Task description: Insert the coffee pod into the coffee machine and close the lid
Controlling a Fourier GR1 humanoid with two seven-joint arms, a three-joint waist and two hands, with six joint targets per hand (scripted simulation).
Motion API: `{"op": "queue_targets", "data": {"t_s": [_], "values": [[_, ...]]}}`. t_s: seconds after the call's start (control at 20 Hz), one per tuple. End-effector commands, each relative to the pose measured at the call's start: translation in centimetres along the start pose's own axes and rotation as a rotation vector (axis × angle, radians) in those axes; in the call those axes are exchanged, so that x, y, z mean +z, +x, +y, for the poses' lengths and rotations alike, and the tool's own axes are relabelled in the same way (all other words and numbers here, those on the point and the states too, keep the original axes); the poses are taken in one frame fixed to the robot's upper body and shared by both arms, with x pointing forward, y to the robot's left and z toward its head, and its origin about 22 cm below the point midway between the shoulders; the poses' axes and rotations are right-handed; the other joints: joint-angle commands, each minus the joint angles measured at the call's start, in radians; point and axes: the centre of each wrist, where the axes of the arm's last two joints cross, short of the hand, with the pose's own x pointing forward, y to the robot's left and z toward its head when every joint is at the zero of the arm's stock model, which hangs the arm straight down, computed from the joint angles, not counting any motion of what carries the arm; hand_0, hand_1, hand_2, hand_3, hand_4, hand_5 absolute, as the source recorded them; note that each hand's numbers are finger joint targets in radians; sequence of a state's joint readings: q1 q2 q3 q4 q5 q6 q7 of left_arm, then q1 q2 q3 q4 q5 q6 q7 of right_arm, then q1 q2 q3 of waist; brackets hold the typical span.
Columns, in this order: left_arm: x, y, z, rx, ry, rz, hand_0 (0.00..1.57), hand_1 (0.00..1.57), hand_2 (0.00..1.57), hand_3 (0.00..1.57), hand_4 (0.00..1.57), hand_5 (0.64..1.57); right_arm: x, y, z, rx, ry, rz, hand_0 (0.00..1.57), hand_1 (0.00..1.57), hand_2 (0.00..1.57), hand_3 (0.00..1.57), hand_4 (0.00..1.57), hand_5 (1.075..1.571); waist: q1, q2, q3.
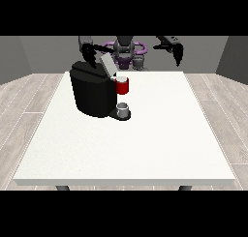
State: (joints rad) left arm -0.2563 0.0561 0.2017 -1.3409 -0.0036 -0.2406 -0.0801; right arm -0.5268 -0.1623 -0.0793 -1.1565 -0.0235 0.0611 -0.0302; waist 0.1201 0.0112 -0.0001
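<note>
The black coffee machine (92,93) stands on the left half of the white table (145,144). Its grey lid (107,64) is tilted up and open. At the machine's front is a red part (123,87) with a small pale round top (121,79), which may be the coffee pod; I cannot tell for sure. A small grey cup (123,109) sits on the machine's base below it. The hand at the view's left (88,54) hangs just behind and above the lid, fingers pointing down and holding nothing. The hand at the view's right (176,51) is raised far from the machine, fingers relaxed downward.
The robot's torso (125,50) stands behind the table's far edge. Wooden floor surrounds the table, with grey walls at the back.
</note>
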Motion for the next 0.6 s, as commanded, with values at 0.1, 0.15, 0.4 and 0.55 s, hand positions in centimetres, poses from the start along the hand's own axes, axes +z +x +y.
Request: {"op": "queue_targets", "data": {"t_s": [0.1, 0.15, 0.4, 0.55], "values": [[-1.0, 2.6, 0.6, -0.017, -0.003, -0.033, 0.00, 0.00, 0.00, 0.00, 0.00, 1.571, -1.6, 0.2, 0.8, 0.025, 0.018, -0.010, 0.00, 0.00, 0.00, 0.00, 0.00, 1.571, 0.006, 0.041, 0.0002], [0.3, 1.6, 1.5, 0.015, -0.002, -0.012, 0.00, 0.00, 0.00, 0.00, 0.12, 1.571, -0.4, -1.5, 2.1, 0.007, 0.004, -0.004, 0.00, 0.00, 0.00, 0.00, 0.00, 1.571, 0.006, 0.018, 0.0002], [0.2, -0.1, 1.7, -0.012, 0.055, 0.004, 0.00, 0.00, 0.00, 0.00, 0.00, 1.571, -2.5, 2.2, 3.3, 0.019, 0.070, -0.007, 0.00, 0.00, 0.00, 0.00, 0.00, 1.571, -0.041, 0.028, -0.0001], [0.0, 1.3, 0.2, -0.025, 0.006, -0.026, 0.00, 0.00, 0.00, 0.00, 0.00, 1.571, -3.0, 1.4, 0.9, 0.031, 0.051, -0.031, 0.00, 0.00, 0.00, 0.00, 0.00, 1.571, 0.001, 0.049, 0.0002]]}}
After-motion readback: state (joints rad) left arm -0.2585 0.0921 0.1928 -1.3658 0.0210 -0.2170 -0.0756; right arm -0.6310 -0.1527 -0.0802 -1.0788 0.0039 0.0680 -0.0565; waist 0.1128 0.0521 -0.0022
